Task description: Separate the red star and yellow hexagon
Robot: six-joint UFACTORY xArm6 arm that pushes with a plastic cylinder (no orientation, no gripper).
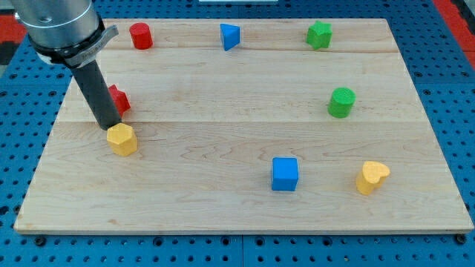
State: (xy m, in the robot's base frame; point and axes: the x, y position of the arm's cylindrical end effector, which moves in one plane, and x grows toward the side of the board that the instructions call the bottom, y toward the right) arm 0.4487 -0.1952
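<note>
Take the yellow hexagon (122, 139) as your landmark: it sits near the view's left edge of the wooden board (223, 200), about halfway down. My tip (109, 127) rests just above and to the left of it, touching or nearly so; you cannot quite tell which. There are no jaws here to open or close. The rod holds nothing and can only shove. The red star (119, 99) lies just above the hexagon, partly hidden behind the rod, so the tip sits wedged in the narrow space between the two.

That squeeze is your main risk. A stroke aimed a little off could catch the star along with the hexagon and carry both the same way, leaving them as close as they are. A glancing touch on a hexagon corner would likely spin it instead of sliding it. Pushing toward the view's left sends it off the board edge, which is near.

Down and rightward from the hexagon the wood is open, so that looks like the safest line. Further along that way stands a blue cube (284, 173), then a yellow heart (370, 177) near the lower right. Well above the hexagon sit a red cylinder (141, 35), a blue triangular block (230, 36) and a green star (319, 34); a green cylinder (341, 102) stands far to its right. None blocks you.
</note>
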